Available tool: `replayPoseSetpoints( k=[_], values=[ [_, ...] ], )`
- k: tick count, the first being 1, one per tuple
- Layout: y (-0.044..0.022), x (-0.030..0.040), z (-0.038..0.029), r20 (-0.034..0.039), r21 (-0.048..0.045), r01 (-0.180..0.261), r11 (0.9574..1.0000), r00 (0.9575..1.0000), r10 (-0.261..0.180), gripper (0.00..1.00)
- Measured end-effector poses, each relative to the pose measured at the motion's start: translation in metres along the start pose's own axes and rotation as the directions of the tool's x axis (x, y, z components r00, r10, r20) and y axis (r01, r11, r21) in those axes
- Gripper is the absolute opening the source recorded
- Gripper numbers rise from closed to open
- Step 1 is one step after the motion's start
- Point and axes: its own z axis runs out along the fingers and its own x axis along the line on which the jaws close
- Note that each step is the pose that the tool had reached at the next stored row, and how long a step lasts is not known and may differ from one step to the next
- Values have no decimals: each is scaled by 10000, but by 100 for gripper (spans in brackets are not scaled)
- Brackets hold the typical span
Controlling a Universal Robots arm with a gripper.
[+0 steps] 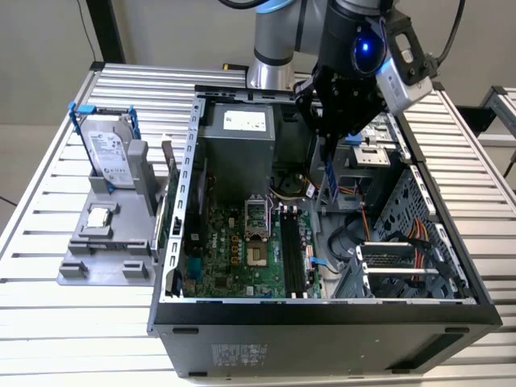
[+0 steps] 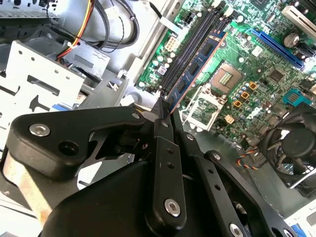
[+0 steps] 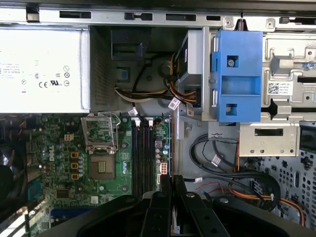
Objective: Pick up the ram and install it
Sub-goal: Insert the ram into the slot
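Claw (image 2: 165, 106) is what we see pinched shut on the ram (image 2: 197, 64), its long axis hanging upright above the motherboard's memory slots (image 1: 292, 250).

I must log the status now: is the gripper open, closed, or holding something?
Gripper: closed on the ram, held over the motherboard's memory slots.
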Motion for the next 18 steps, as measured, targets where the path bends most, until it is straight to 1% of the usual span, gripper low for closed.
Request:
replayPoseSetpoints(
  k=[3,7,9,18],
  values=[
    [0,0,9,-23,1,-22,10000,10000,22,0],
    [0,0,18,-84,4,-43,10000,10000,43,0],
    [0,0,23,-103,6,-51,10000,9999,52,0],
    [1,1,50,-104,4,-55,10000,9999,55,0]
  ],
)
